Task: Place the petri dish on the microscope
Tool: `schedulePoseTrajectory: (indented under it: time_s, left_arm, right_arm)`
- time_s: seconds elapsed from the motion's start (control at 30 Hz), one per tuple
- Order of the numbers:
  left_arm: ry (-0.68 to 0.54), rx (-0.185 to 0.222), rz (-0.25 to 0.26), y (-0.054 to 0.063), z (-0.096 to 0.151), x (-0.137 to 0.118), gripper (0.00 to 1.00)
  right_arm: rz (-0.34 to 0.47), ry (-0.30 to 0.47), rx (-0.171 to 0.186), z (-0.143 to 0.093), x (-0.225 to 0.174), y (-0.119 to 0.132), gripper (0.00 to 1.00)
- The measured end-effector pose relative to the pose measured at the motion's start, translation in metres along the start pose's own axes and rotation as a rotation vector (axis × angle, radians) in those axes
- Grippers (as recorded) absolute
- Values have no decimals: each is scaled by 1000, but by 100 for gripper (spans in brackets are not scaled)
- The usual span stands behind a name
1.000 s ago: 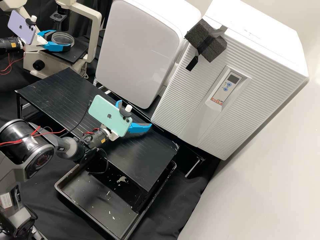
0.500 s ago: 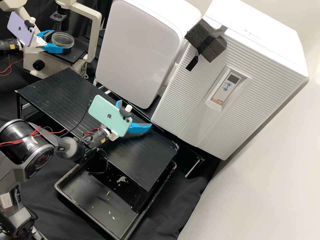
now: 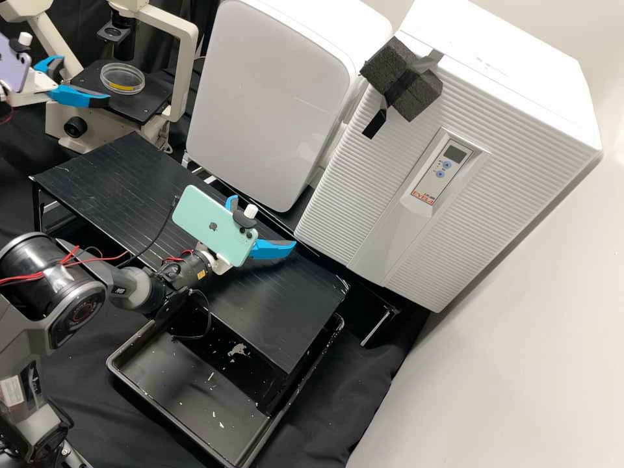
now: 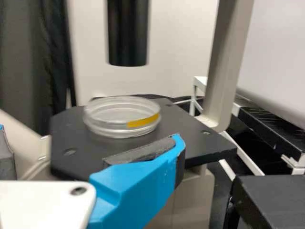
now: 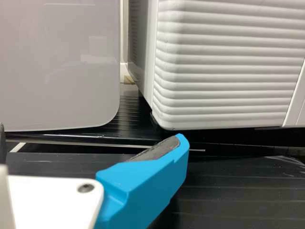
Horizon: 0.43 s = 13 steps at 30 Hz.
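Note:
The clear petri dish point(image 3: 122, 79) with a yellow strip on its side lies flat on the black stage point(image 3: 146, 107) of the microscope. My left gripper point(image 3: 84, 80) is open at the stage's left side, apart from the dish. In the left wrist view the dish point(image 4: 122, 117) rests on the stage point(image 4: 200, 138), beyond the open left gripper point(image 4: 90, 136). Over the bench's black platform, my right gripper point(image 3: 263, 221) stands open and holds nothing. The right wrist view has this right gripper point(image 5: 92, 133) with its fingers wide apart.
The microscope's pale upright arm point(image 3: 185, 71) rises beside the stage, and a dark cylinder point(image 4: 127, 33) hangs above the dish. Two white appliances point(image 3: 273, 97) point(image 3: 455, 149) stand behind the black platform point(image 3: 117, 175). A black tray point(image 3: 188, 396) lies in front of it.
My left gripper, earlier around the dish, has let go and drawn back to the left in the high view. The dish stays on the stage. The right arm has kept still.

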Motion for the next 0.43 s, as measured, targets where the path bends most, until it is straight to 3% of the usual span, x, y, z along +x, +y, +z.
schedulePoseTrajectory:
  time_s: [0.13, 0.3, 0.43]
  left_arm:
    - [28, 7, 57, -3, 5, -21, 100]
    - [27, 47, 149, -16, 20, -47, 100]
    - [-1, 49, 166, -26, 27, -60, 100]
  right_arm:
    - [0, 0, 0, 0, 0, 0, 100]
    - [0, 0, 0, 0, 0, 0, 100]
    - [0, 0, 0, 0, 0, 0, 100]
